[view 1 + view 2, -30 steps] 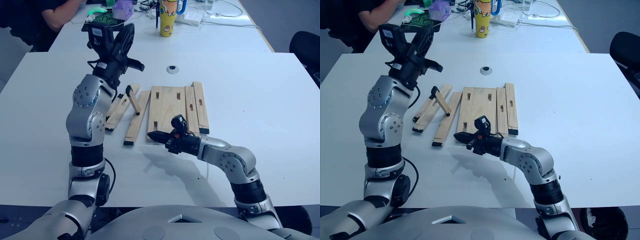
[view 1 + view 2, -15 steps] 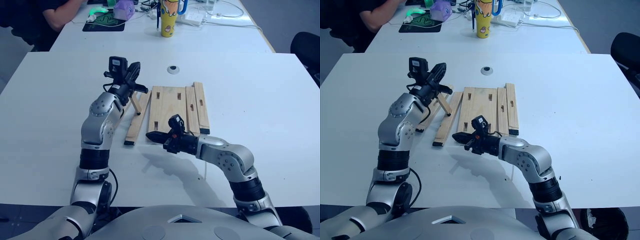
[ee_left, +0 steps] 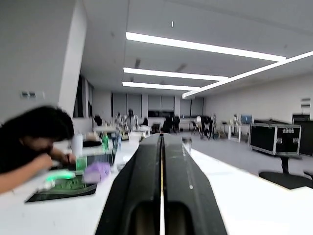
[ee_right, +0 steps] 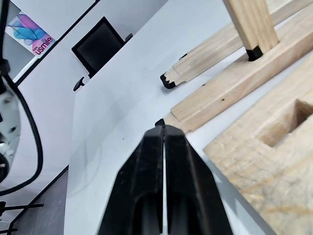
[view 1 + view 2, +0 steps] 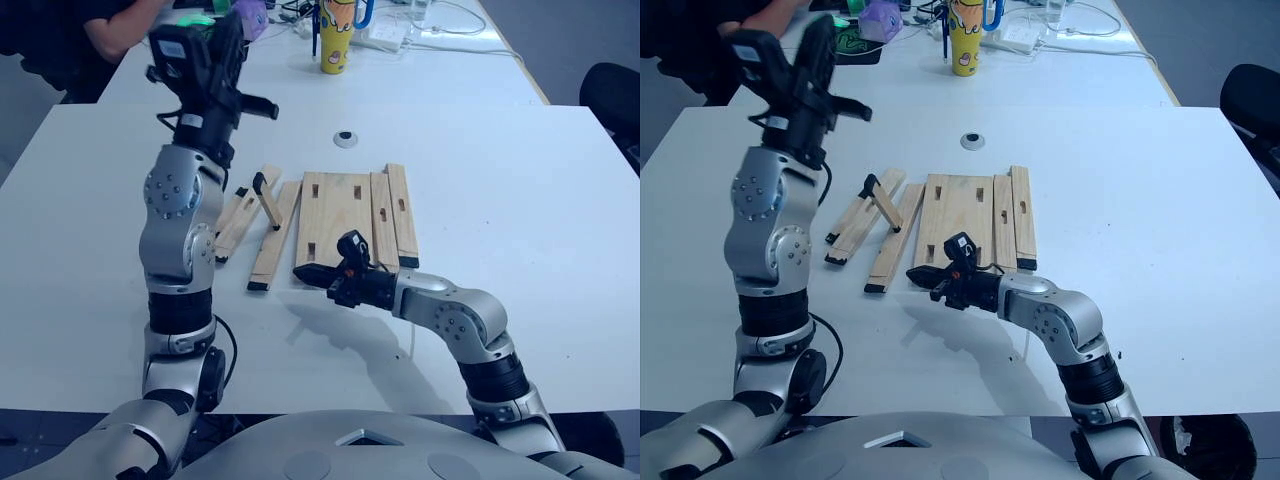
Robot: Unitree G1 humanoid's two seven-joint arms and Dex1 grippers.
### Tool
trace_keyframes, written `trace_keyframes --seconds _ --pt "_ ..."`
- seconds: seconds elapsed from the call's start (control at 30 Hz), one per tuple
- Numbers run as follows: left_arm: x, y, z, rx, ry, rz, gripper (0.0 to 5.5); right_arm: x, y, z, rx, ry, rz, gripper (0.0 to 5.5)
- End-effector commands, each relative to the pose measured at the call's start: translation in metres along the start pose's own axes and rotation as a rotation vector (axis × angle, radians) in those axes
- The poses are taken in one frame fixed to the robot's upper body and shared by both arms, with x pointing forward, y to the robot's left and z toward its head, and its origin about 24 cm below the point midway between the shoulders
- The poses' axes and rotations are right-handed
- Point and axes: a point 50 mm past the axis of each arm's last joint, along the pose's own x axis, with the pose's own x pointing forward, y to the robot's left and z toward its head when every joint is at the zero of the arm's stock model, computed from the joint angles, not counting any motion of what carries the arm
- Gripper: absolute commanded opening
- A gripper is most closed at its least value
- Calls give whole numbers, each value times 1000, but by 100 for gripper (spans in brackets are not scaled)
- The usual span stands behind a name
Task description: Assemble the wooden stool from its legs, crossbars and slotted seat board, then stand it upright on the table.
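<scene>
The slotted seat board (image 5: 335,215) lies flat at the table's middle, with two slotted slats (image 5: 392,212) along its right side. Left of it lie long wooden legs (image 5: 275,235) (image 5: 238,218), and a short black-capped piece (image 5: 267,203) leans between them. My right gripper (image 5: 302,271) is shut and empty, low over the table just off the board's near left corner; the right wrist view has its tip (image 4: 160,123) beside the board and leg ends. My left gripper (image 5: 262,108) is shut and empty, held high above the table's back left, pointing out into the room (image 3: 161,137).
A round grommet (image 5: 345,138) sits in the table behind the board. On the far table stand a yellow cup (image 5: 337,40) and a purple object (image 5: 245,15). White table surface (image 5: 520,200) stretches right of the slats and along the near edge.
The left arm dipped toward the legs half a second ago and has since swung back up, higher and further left. The right arm and the wooden parts have not moved.
</scene>
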Motion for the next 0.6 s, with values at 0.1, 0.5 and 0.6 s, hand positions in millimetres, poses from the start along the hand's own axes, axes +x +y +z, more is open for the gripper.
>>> trace_keyframes --seconds 0.1,0.5,0.6 --pt "-33 3 -93 -130 518 23 4 1 0 4 -38 19 8 0" --pt "-29 26 9 108 1 171 23 -3 -2 2 -15 -9 -15 0" --pt "-66 30 -4 124 144 171 63 -10 -3 9 -6 -68 -36 0"
